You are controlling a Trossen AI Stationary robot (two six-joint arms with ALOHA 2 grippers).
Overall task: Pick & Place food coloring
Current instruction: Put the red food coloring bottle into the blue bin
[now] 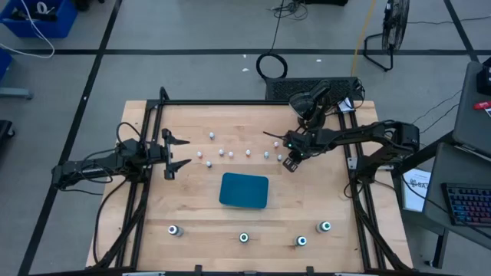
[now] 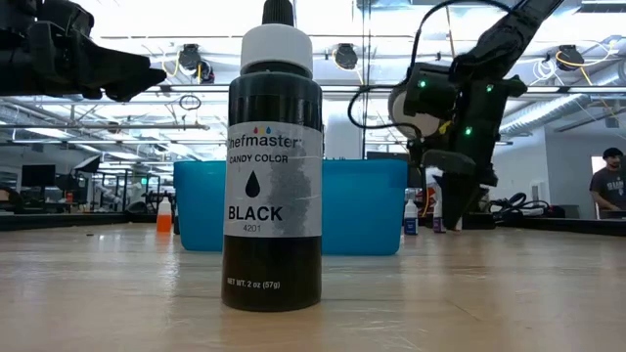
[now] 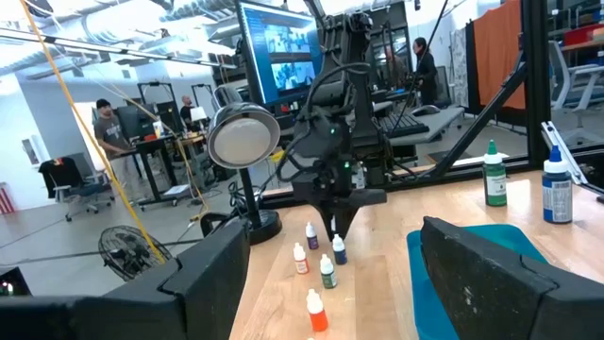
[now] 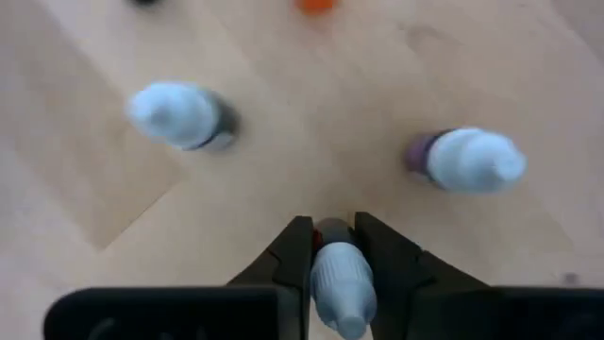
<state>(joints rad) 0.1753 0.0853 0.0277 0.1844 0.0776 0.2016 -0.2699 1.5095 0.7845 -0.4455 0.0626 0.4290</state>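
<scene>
At the right end of the row of small bottles, near the middle of the table, the right gripper [image 4: 336,250] pointed down with its two fingers shut on a small white-capped bottle [image 4: 338,279]. The bottle stood upright between the fingers, its long axis vertical, on or just above the wood; contact with the table could not be told. Two more small bottles [image 4: 179,115] stood close by on either side, apart from the fingers. The teal tray [image 1: 244,191] lay near the gripper, toward the table's front edge and toward the left arm. Judging by this, the coming move would be a straight lift, then a short carry to the tray. The left gripper [image 1: 175,153] waited open at the left side, farther from this bottle.
</scene>
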